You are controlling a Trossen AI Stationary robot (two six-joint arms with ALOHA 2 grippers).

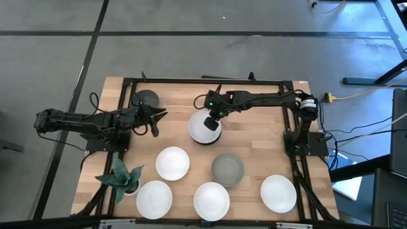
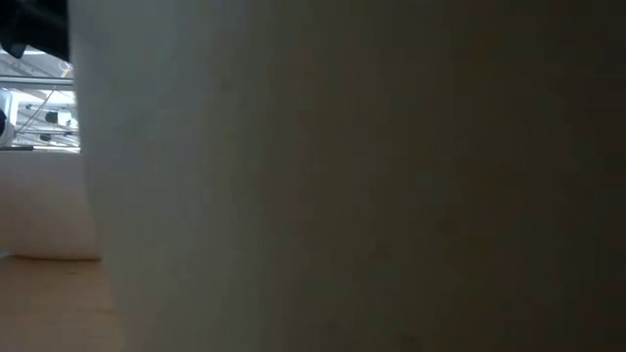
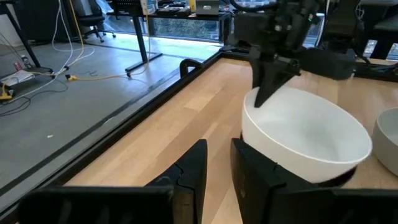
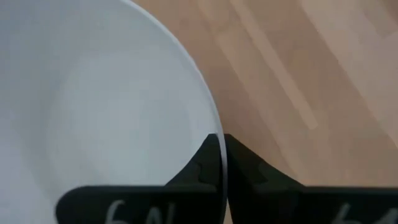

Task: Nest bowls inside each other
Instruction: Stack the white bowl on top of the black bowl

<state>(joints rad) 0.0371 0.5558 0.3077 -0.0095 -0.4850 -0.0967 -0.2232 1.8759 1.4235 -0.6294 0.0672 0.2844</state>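
A white bowl (image 1: 205,129) sits at the table's middle, over a black bowl whose dark edge (image 3: 339,180) shows beneath it. My right gripper (image 1: 213,119) is shut on the white bowl's far rim. My left gripper (image 1: 158,121) hovers left of that bowl, narrowly open and holding nothing. A grey bowl (image 1: 145,100) stands on the table behind the left gripper. Another grey bowl (image 1: 227,168) and several white bowls (image 1: 172,163) (image 1: 154,198) (image 1: 211,200) (image 1: 278,193) rest on their bases toward the near edge. My right gripper pinches the white bowl's rim (image 4: 214,124) at its far side, one finger (image 4: 199,168) inside the bowl and one (image 4: 249,171) outside. The fingers come from above, pointing down. The bowl is tilted over the black bowl; whether it rests in it I cannot tell.
A small green plant (image 1: 121,178) stands near the table's left edge by the near-left white bowl. A white bowl's wall (image 2: 342,176) stands right in front of the low camera and blocks that view. Bare wood lies at the far right of the table (image 1: 261,127).
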